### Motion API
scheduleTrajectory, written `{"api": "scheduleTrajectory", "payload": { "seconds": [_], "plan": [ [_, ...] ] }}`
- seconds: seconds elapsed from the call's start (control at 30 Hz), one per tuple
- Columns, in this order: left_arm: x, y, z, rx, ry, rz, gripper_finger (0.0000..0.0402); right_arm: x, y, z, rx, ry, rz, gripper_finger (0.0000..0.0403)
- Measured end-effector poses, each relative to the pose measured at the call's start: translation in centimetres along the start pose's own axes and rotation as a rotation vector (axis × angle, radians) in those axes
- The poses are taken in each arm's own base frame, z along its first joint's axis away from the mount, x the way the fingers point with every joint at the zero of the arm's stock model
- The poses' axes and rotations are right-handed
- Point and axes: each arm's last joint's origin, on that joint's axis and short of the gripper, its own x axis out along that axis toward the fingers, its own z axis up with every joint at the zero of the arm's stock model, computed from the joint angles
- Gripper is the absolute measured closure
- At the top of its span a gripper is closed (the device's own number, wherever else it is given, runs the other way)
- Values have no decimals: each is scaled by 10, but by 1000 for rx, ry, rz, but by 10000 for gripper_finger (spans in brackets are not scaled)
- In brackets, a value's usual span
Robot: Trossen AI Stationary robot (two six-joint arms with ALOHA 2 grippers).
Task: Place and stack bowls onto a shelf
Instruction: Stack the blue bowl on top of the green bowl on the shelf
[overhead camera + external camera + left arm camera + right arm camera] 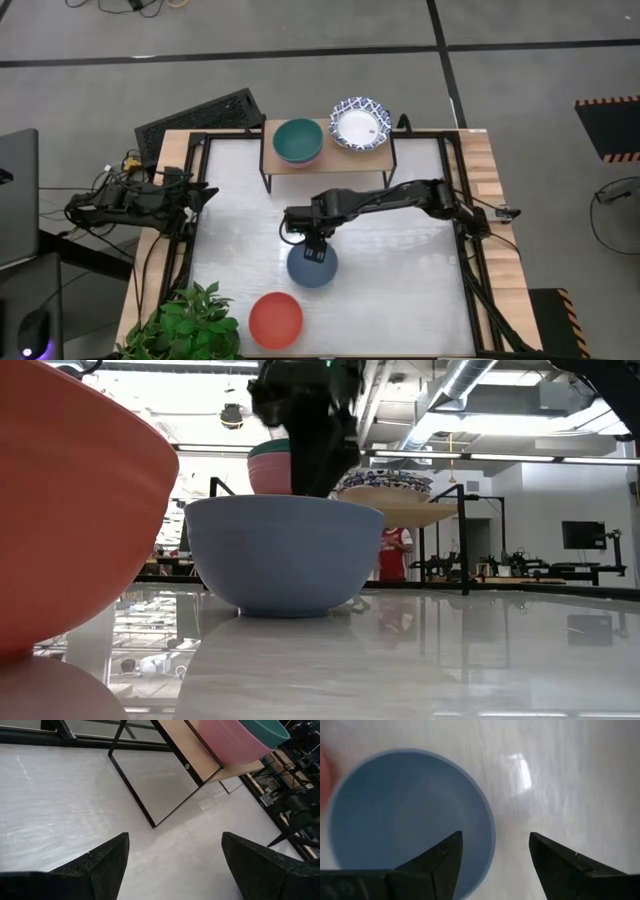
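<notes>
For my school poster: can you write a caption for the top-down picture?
Right gripper hangs open over the blue bowl, shelf behind.

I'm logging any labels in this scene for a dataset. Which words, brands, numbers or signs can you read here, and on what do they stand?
None can be read.
The white bowls with blue-patterned rims carry ornament only, no lettering.
The plain blue bowl, red bowl, dark green bowl and the light wooden shelf bear no marks.
Background screens in the low view are too small to read.

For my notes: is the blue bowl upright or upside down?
Upright: the blue bowl shows its hollow inside, and in the low view it stands rim up on the table.
</notes>
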Motion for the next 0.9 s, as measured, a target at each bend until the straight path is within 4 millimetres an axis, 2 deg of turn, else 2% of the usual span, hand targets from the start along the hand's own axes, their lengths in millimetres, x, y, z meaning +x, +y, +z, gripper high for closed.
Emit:
{"api": "scheduleTrajectory", "payload": {
  "seconds": [0.23, 0.47, 0.63, 0.73, 0.9],
  "plan": [
    [0, 0, 0, -3, 0, 0, 100, 12, 2, 3, -38, 3, 17, 148],
    [0, 0, 0, -3, 0, 0, 100, 41, 4, 4, -68, 49, 11, 148],
    [0, 0, 0, -3, 0, 0, 100, 41, 3, 6, -78, 38, 28, 154],
    [0, 0, 0, -3, 0, 0, 100, 41, -1, 7, -59, 44, 25, 186],
    [0, 0, 0, -3, 0, 0, 100, 44, -6, 8, -59, 54, 19, 281]
  ]
}}
